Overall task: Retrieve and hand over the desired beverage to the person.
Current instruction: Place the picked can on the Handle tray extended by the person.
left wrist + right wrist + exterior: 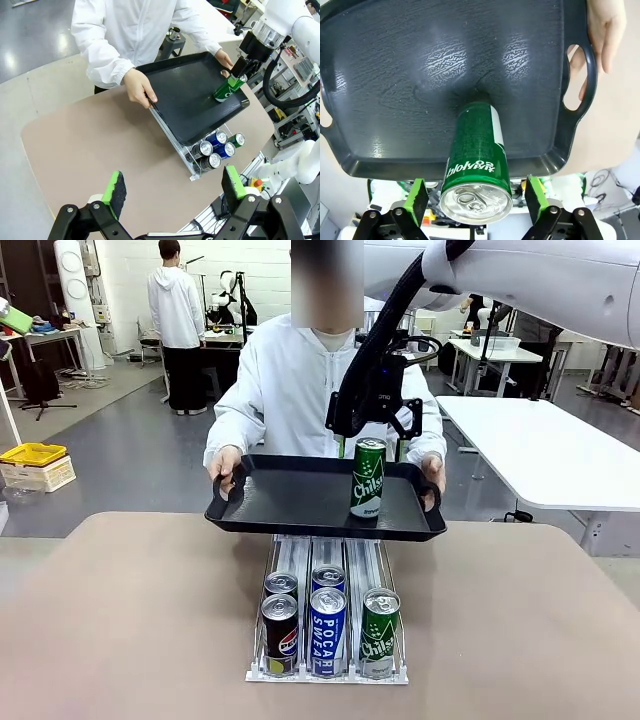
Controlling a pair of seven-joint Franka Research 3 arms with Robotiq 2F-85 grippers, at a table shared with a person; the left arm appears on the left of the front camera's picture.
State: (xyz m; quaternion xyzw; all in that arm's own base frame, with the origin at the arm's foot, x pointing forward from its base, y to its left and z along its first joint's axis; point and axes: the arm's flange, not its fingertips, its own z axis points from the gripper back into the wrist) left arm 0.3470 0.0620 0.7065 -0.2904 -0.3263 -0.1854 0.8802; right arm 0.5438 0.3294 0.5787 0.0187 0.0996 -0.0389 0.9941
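Left gripper (174, 184): jaws wide, empty, hovering over the near side of the table (130, 620). At centre, a rack (325, 677) holds five cans (Pepsi, Pocari Sweat and Chilsung in the front row). Above its far end the person (290, 380) holds a black tray (290, 495) level, one hand on each handle. The green can (368, 480) stands upright on the tray's right part. Right gripper (476, 194): jaws spread around the can's top, with a gap on both sides.
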